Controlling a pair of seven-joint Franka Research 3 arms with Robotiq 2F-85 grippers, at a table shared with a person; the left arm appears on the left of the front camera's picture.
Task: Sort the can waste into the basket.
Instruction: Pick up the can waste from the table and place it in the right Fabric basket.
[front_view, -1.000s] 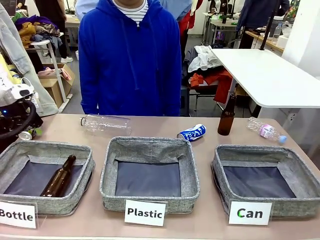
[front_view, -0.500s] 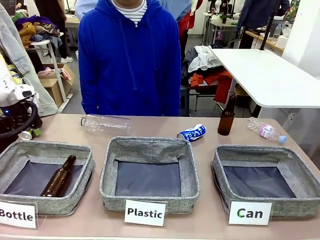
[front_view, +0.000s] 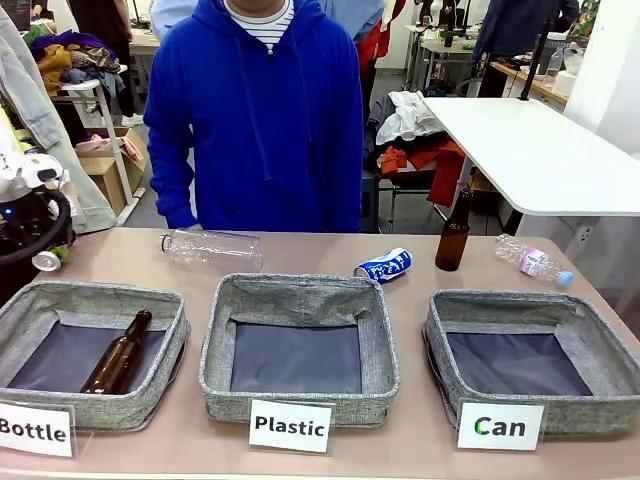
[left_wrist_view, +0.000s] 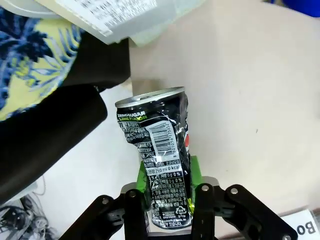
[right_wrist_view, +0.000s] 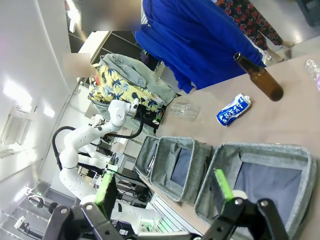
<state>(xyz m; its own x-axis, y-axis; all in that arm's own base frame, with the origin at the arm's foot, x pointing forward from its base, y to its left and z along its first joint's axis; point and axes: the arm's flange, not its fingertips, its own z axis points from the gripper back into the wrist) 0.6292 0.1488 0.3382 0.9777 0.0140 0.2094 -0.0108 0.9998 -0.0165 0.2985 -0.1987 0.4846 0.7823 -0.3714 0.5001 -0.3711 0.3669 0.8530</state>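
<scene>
My left gripper (left_wrist_view: 169, 174) is shut on a crushed black soda can (left_wrist_view: 157, 145), its green pads pressed on the can's lower sides, above the table. In the front view that gripper (front_view: 38, 248) hangs at the far left edge, with the can's silver end (front_view: 47, 261) showing. A crushed blue-and-white can (front_view: 384, 266) lies on the table behind the middle basket. The grey basket (front_view: 500, 302) signed "Can" stands front right, with only its dark liner showing. My right gripper (right_wrist_view: 165, 192) is open high off to the side of that basket (right_wrist_view: 260, 150), and the blue can (right_wrist_view: 233, 110) lies beyond it.
The "Bottle" basket (front_view: 60, 298) holds a brown bottle (front_view: 118, 352). The "Plastic" basket (front_view: 300, 288) stands in the middle. A clear plastic bottle (front_view: 212, 248), an upright brown bottle (front_view: 453, 232) and a pink-labelled plastic bottle (front_view: 533, 262) lie behind. A person in a blue hoodie (front_view: 260, 110) stands across.
My left gripper, holding the black can, has risen slightly at the far left. The person has shifted a little. The right arm has not moved.
</scene>
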